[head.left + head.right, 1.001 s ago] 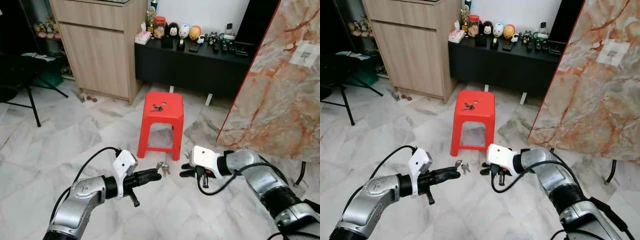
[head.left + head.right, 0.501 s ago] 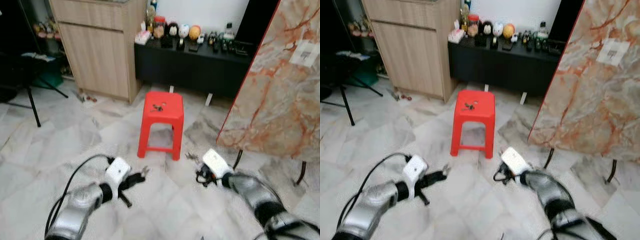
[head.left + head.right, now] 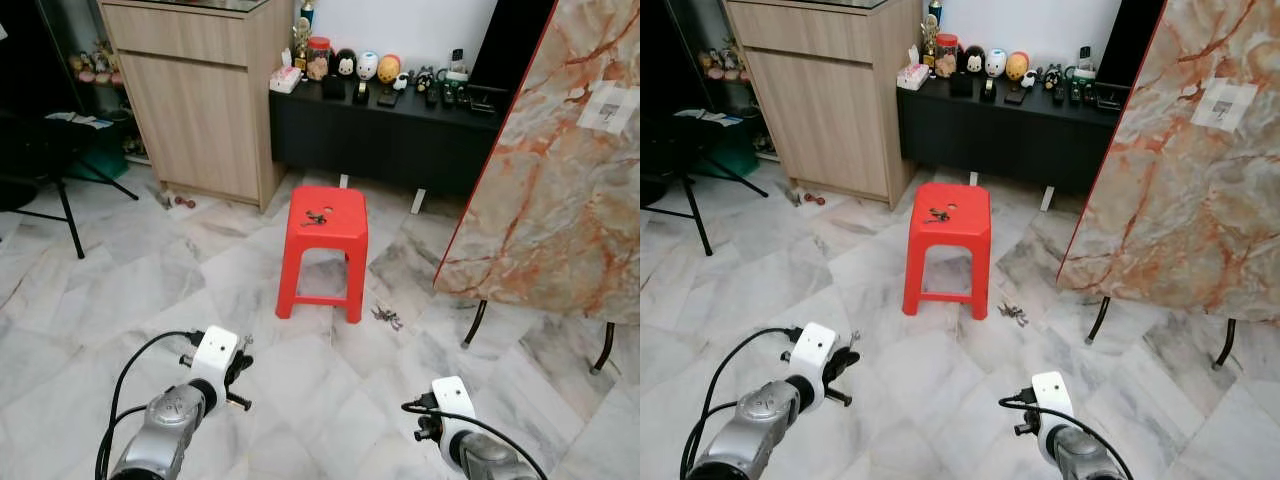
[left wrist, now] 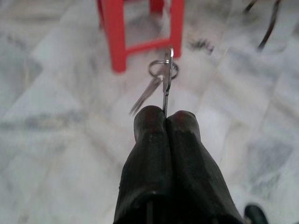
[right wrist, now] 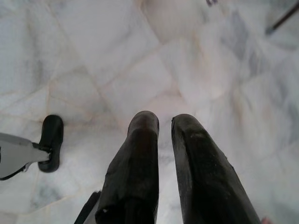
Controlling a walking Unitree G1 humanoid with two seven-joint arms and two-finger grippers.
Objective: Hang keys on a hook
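Left gripper (image 4: 164, 120) has its fingers pinched tight on the keys (image 4: 161, 79), ring sticking out past the tips (red stool (image 4: 140, 28) beyond). Right gripper (image 5: 162, 125) fingers sit narrowly apart over the marble floor (image 5: 117, 70).

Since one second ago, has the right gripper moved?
Yes. The right gripper has pulled back toward the robot's body, away from the red stool, and now hangs low over the marble floor.

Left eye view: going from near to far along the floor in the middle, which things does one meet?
Left gripper holding keys → loose keys on the floor → red stool → black cabinet.
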